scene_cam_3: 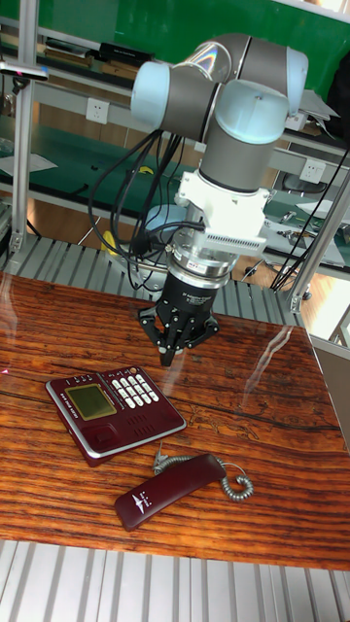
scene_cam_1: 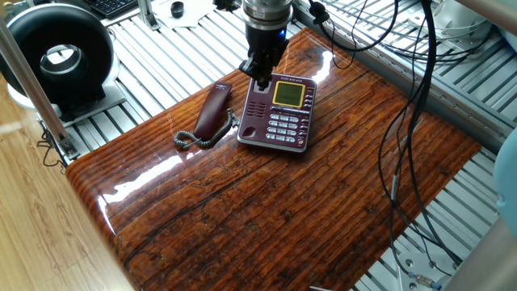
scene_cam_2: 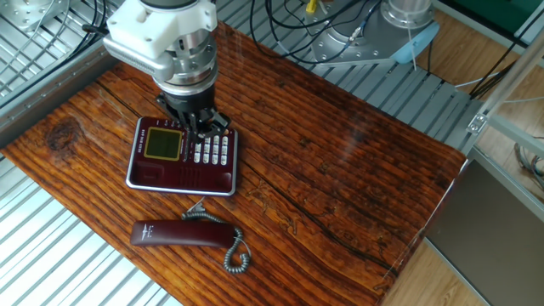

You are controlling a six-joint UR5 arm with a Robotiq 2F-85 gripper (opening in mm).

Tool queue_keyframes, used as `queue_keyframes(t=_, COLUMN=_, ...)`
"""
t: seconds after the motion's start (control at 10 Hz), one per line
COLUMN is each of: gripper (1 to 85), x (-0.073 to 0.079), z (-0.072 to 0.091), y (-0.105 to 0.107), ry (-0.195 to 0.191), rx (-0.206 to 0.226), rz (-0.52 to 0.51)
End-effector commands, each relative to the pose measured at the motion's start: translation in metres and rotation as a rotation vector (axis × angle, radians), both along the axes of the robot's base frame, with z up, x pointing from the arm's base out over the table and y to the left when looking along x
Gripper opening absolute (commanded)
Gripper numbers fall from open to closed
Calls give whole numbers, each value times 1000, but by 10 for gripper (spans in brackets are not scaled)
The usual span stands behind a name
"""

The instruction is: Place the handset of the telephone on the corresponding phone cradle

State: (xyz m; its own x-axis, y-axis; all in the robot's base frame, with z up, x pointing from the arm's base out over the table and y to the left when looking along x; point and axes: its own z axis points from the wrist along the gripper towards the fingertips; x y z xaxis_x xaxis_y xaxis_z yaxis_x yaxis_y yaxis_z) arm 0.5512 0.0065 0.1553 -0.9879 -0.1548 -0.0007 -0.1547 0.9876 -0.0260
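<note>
The handset lies flat on the wooden counter, off the telephone and just beside its phone cradle, grey coiled cord trailing from one end. The hand hangs above the telephone's far edge, fingertips pressed together, pinching nothing.

glossy wooden table, black ring-shaped device

Glossy wood table; maroon plastic telephone; plastic handset.
</note>
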Motion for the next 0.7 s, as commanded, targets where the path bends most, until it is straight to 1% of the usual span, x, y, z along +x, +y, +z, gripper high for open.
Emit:
queue_keyframes(t=0.0, gripper=10, x=-4, z=1, y=5, ry=16, rx=20, rz=-55)
queue_keyframes(t=0.1, gripper=10, x=-2, z=1, y=5, ry=6, rx=22, rz=-90)
queue_keyframes(t=0.2, gripper=10, x=17, z=2, y=-14, ry=-72, rx=-46, rz=-103)
queue_keyframes(t=0.3, gripper=10, x=29, z=4, y=-20, ry=-118, rx=-66, rz=-135)
queue_keyframes(t=0.4, gripper=10, x=27, z=3, y=-8, ry=-110, rx=-18, rz=-160)
queue_keyframes(t=0.5, gripper=10, x=25, z=3, y=-2, ry=-101, rx=3, rz=-163)
queue_keyframes(t=0.6, gripper=10, x=22, z=2, y=0, ry=-90, rx=12, rz=-182)
